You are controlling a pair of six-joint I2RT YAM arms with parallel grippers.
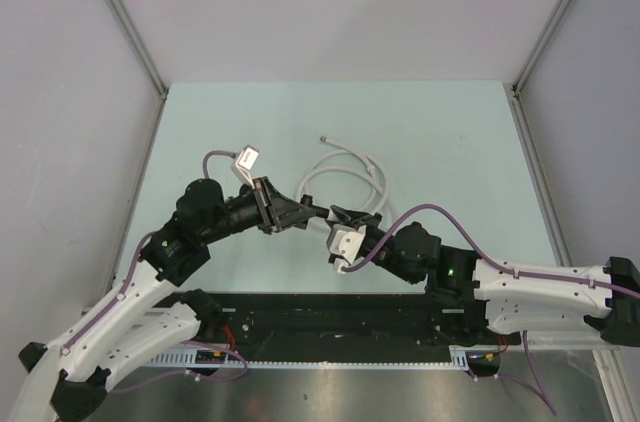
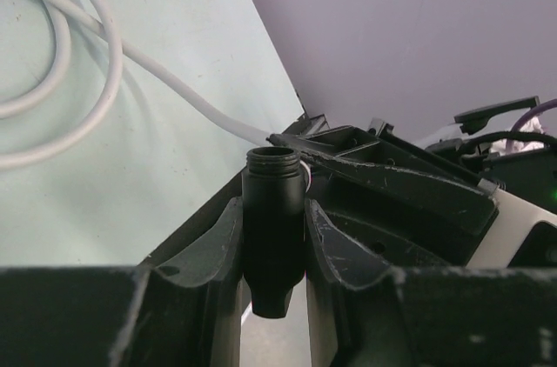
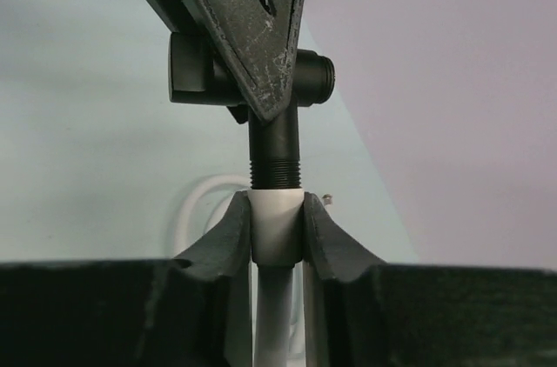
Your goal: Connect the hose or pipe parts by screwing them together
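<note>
My left gripper (image 2: pixel 272 250) is shut on a black pipe fitting (image 2: pixel 272 219) whose open threaded mouth points up in the left wrist view. In the right wrist view, that black fitting's threaded end (image 3: pixel 275 163) meets a white screw fitting (image 3: pixel 277 228) on the end of the white hose (image 3: pixel 277 319). My right gripper (image 3: pixel 277 236) is shut on the white fitting. Seen from above, the left gripper (image 1: pixel 298 212) and the right gripper (image 1: pixel 333 214) meet tip to tip at mid-table. The hose (image 1: pixel 345 174) lies coiled just behind them, and its free end (image 1: pixel 322 139) rests farther back.
Purple cables (image 1: pixel 440 214) arch over both arms. The pale green table (image 1: pixel 250 122) is bounded by grey walls with metal posts (image 1: pixel 120 12) at left and right. A black rail (image 1: pixel 330 317) runs along the near edge between the arm bases.
</note>
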